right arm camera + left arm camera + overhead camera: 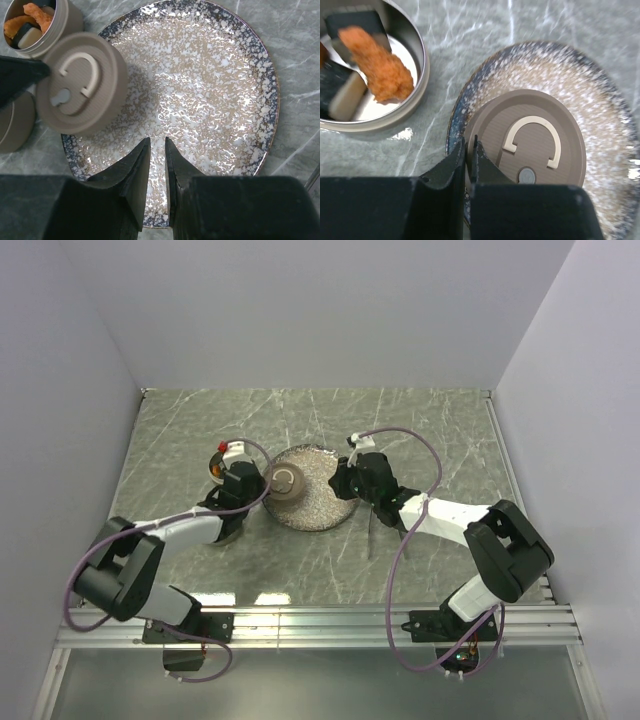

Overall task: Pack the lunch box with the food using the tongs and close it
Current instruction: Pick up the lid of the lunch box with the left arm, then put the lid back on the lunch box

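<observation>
The lunch box [421,60] is a round metal tin, open, at the upper left of the left wrist view. In it lies food: an orange crumbed piece [380,62] and a pale block with a dark side [345,97]. Its brown round lid [530,135], with a beige handle, lies over the left part of the speckled plate [600,95]. My left gripper [470,144] is shut on the lid's rim. My right gripper [157,141] hovers over the bare plate [200,85], jaws a narrow gap apart with nothing between them. The tongs [370,532] lie on the table right of the plate.
A second round tin [14,122] stands beside the plate's left edge, below the lunch box [65,22]. White walls close in the marble table [450,440] on three sides. A metal rail [320,625] runs along the near edge.
</observation>
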{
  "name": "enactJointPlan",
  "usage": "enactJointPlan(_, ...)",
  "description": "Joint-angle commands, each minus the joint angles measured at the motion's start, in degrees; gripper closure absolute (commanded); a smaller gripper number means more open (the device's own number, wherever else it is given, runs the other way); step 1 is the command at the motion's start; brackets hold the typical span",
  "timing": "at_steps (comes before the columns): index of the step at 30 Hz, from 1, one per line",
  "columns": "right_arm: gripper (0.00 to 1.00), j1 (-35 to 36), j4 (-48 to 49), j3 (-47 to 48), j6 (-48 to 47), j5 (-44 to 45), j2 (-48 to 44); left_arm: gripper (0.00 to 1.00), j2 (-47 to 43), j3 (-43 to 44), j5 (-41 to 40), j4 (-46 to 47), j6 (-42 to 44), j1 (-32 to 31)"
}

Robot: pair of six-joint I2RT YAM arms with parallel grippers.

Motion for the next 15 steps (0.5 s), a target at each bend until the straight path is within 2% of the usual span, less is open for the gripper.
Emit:
enactJointPlan(1,0.75,-0.47,2.22,-0.39,0.45,-0.10,-0.03,1.00,-4.32,1.07,-1.13,-1.22,1.93,0.19)
enactJointPlan(6,0.75,-0.47,2.14,-0.39,0.45,-0.18,-0.03,1.00,-5.64,2.47,-3.94,-4.74,2.99,0.62)
enactJointPlan(15,0.75,-0.56,2.40,-1.36,0.19,-0.10,-1.34,1.00,-6.87,3.79,-0.87,-6.94,4.22,7.30)
